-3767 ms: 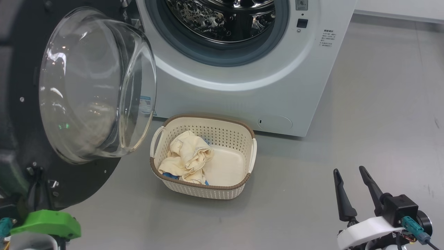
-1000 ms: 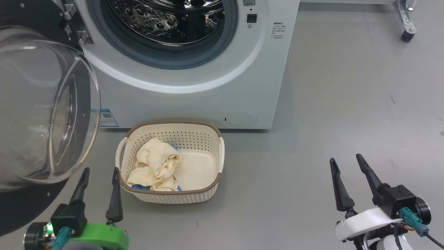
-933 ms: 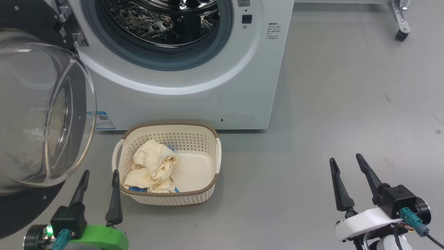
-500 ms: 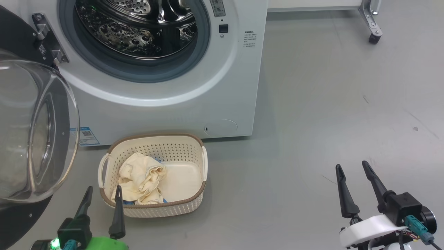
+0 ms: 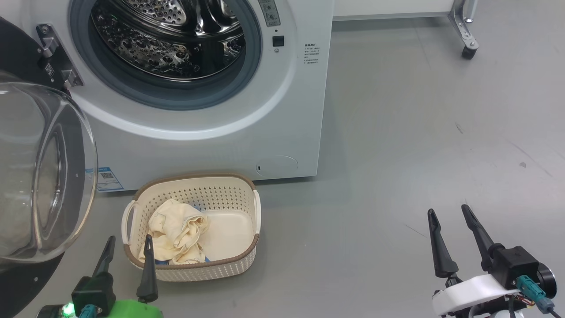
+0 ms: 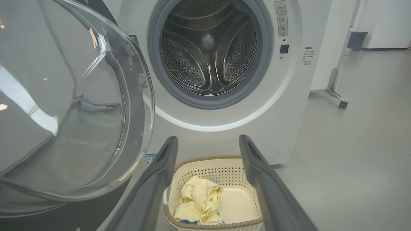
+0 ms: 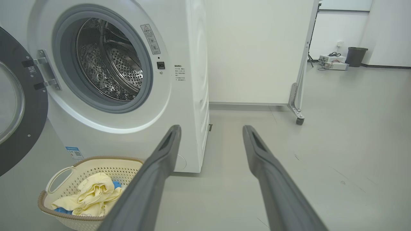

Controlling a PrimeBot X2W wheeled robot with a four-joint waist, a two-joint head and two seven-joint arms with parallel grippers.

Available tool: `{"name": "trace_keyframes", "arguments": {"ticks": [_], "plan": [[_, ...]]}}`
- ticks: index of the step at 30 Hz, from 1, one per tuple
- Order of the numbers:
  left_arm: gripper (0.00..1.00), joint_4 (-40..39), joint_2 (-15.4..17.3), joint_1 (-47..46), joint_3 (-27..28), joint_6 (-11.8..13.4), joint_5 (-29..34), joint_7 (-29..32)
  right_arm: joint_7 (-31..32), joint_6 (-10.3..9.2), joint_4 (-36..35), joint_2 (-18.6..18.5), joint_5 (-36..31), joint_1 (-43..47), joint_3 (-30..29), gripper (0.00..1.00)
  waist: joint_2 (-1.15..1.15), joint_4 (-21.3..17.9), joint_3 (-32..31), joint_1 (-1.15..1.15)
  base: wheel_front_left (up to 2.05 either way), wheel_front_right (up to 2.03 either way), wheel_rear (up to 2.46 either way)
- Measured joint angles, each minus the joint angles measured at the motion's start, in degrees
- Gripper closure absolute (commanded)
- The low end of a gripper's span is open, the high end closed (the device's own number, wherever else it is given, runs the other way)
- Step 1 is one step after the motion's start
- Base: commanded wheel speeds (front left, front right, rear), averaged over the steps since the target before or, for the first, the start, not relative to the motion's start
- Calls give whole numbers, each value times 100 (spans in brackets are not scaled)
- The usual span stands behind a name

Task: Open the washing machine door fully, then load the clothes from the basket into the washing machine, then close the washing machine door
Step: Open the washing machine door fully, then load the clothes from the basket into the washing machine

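Cream-yellow cotton clothes [image 5: 176,229] in the perforated cream basket [image 5: 190,177], loading step
Both gape empty: left gripper [image 5: 129,238], basket just ahead, needs to dip and pinch; right gripper [image 5: 447,210] idles.

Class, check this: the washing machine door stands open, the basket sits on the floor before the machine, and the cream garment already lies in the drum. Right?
No. The clothes lie in the basket, not in the drum: the left wrist view shows it. The washing machine door does stand open, and the basket is on the floor before the washing machine.
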Motion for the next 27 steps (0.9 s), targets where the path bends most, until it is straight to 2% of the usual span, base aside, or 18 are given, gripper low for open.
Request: {"name": "trace_keyframes", "arguments": {"ticks": [16, 27], "plan": [[0, -54, 0, 0, -5, 35, 49, -1, 0, 0, -86, 15, 0, 97, -1, 0, 0, -14, 26, 0, 2, -2, 0], [0, -48, 0, 0, -3, 59, 53, 0, 0, 1, -105, 19, 0, 97, 0, 0, 0, -11, 43, 0, 38, -38, 0]]}}
